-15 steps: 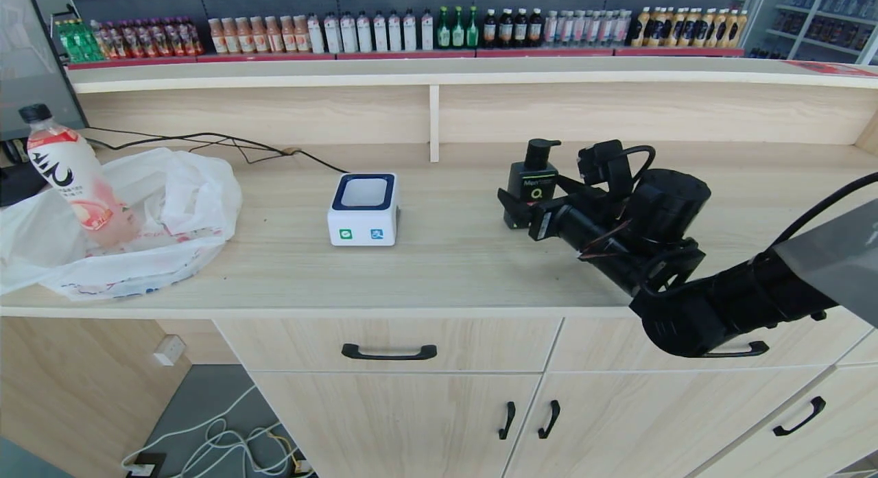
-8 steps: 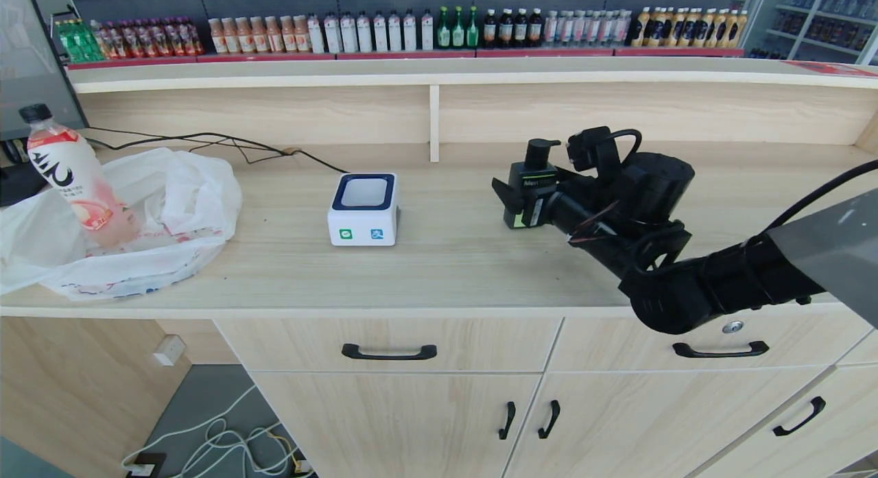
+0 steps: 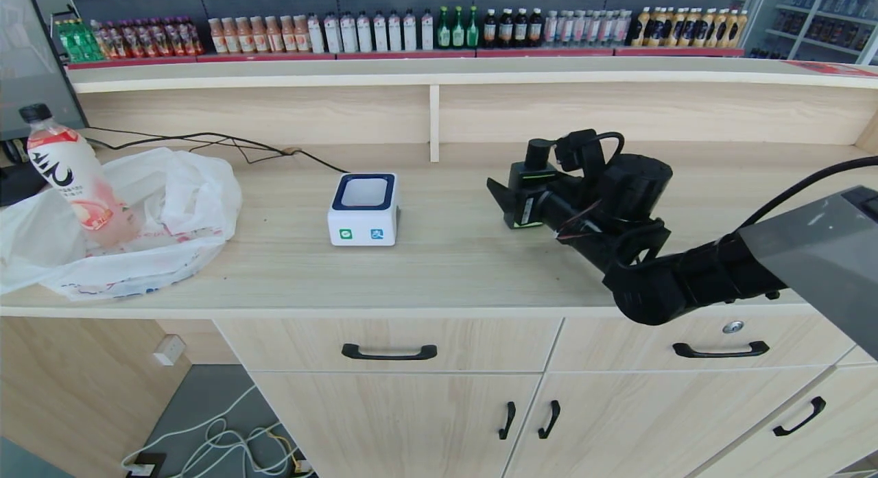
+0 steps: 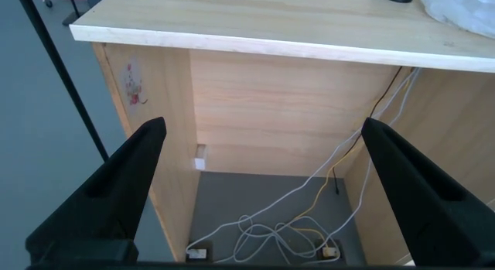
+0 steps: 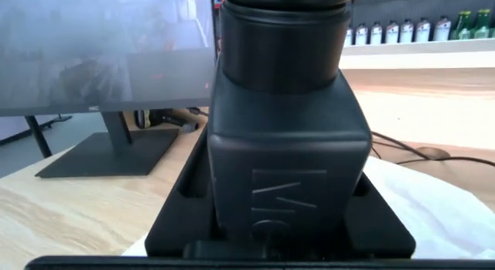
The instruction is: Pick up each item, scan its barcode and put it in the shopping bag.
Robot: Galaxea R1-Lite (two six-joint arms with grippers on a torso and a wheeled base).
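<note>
Black and square-shouldered, the plastic pump bottle with the thin green band (image 3: 527, 180) stands upright on the pale wooden counter (image 3: 446, 272), right of the counter's middle and roughly midway between its front edge and the raised back ledge. My right claw (image 3: 518, 204) comes in from the counter's right end and sits around the bottle's lower body. In the right wrist view the pump bottle (image 5: 286, 169) rises straight out of the claw's throat. Whether the claw is pinching it or only surrounding it, I cannot tell. The base looks to be down on the wood, so I judge this to be the pick-up step, with scanning and bagging both left to do.

Next I want a firm squeeze and a straight lift. Then I carry it left to the white cube scanner with the blue-rimmed window (image 3: 363, 207) near the counter's middle, turning the barcode to the window; I can't see where that code sits.

At the counter's left end lies the crumpled white plastic shopping bag (image 3: 171, 204), holding a pink drink bottle with a black cap (image 3: 72, 176). My left claw (image 4: 263, 127) hangs spread wide and empty below the counter top, off that left end
</note>
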